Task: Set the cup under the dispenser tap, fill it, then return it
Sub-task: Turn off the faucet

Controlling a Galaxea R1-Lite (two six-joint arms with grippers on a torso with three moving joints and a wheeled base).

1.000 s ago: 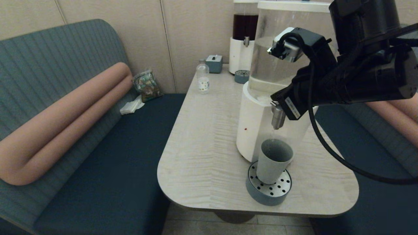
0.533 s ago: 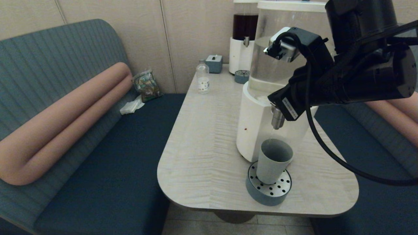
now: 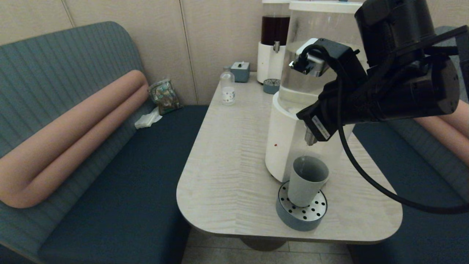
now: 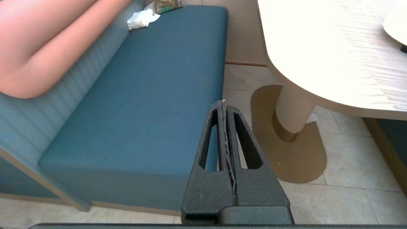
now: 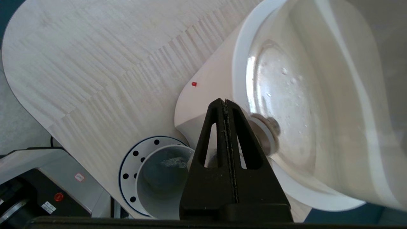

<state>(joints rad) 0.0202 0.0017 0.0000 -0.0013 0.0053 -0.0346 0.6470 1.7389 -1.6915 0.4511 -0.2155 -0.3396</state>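
Observation:
The grey-blue cup [image 3: 306, 182] stands upright on a round perforated drip tray [image 3: 301, 217], directly below the steel dispenser tap [image 3: 310, 139] of the big white-based dispenser [image 3: 283, 146]. My right gripper [image 5: 224, 102] is shut with nothing between its fingers and sits on top of the tap, hiding its knob. In the right wrist view the cup [image 5: 159, 183] holds some rippling clear liquid. My left gripper [image 4: 225, 104] is shut and empty, parked low beside the table over the blue bench.
At the back of the table stand a dark-red-liquid dispenser [image 3: 274, 36], its small drip tray [image 3: 271, 86], a small clear bottle [image 3: 227, 88] and a grey box [image 3: 240, 71]. Benches flank the table. The cup's tray sits near the table's front edge [image 3: 293, 238].
My right arm has shifted a little to the left and down over the tap, covering more of it. The cup has not moved.

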